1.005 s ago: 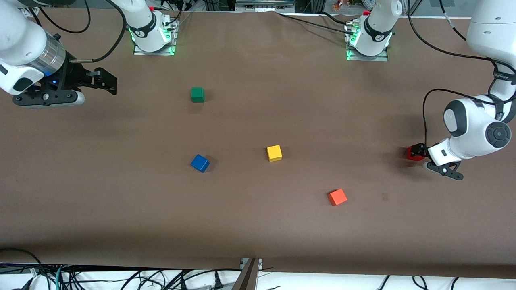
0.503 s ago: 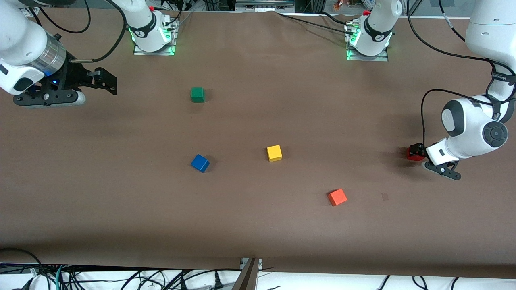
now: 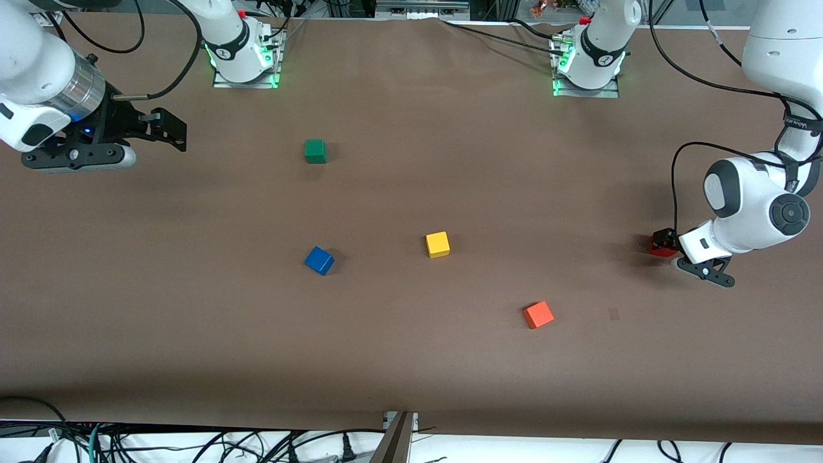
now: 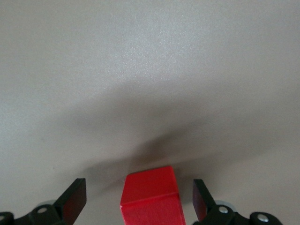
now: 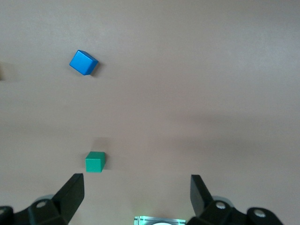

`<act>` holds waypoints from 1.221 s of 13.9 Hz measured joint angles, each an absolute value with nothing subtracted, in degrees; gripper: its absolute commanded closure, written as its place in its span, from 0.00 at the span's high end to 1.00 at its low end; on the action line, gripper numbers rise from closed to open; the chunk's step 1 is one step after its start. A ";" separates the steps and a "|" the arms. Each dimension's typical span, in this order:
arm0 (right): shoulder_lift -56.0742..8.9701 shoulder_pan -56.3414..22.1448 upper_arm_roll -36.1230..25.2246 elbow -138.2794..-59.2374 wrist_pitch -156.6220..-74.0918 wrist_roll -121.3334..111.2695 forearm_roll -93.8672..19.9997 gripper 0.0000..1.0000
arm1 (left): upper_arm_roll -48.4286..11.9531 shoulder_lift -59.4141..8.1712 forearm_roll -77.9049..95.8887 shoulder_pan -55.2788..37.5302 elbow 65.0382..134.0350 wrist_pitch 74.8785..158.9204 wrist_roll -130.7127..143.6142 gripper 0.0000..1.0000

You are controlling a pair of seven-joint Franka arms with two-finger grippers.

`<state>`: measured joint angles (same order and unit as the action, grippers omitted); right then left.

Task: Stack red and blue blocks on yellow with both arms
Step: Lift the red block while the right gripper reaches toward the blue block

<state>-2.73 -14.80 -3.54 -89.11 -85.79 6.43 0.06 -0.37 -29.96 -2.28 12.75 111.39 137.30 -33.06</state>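
Left end effector: lowered a little further since a moment ago, fingers spread around red block near the worktop's left-arm edge; grasp judged imminent. Right end effector: spread, waiting over the right-arm edge. Blue block, yellow block: unmoved, nothing stacked.

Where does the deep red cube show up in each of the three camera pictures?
Front view: red cube at the left arm's end of the table, partly hidden by the left gripper.
Left wrist view: red cube between the open fingers.
Right wrist view: not in it.
Shared landmark: the left gripper.
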 measured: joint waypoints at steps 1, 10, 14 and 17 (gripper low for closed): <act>-2.74 -14.80 -3.55 -89.11 -85.79 6.43 0.06 1.00 | -0.37 -29.96 -2.28 12.75 111.41 137.22 -33.05 1.00; -2.74 -14.80 -3.55 -89.11 -85.79 6.43 0.06 1.00 | -0.22 -29.92 -2.28 13.83 113.61 137.04 -32.95 0.90; -3.64 -15.04 -3.50 -89.13 -85.78 6.29 -0.08 1.00 | -0.30 -29.67 -2.26 15.79 114.82 136.54 -31.73 0.12; -6.36 -15.55 -3.26 -89.25 -87.07 6.70 -3.86 1.00 | -2.32 -28.53 -2.26 15.75 114.50 133.33 -27.17 0.06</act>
<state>-6.36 -15.55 -3.26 -89.25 -87.07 6.70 -3.86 -2.32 -28.53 -2.26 15.75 114.50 133.33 -27.17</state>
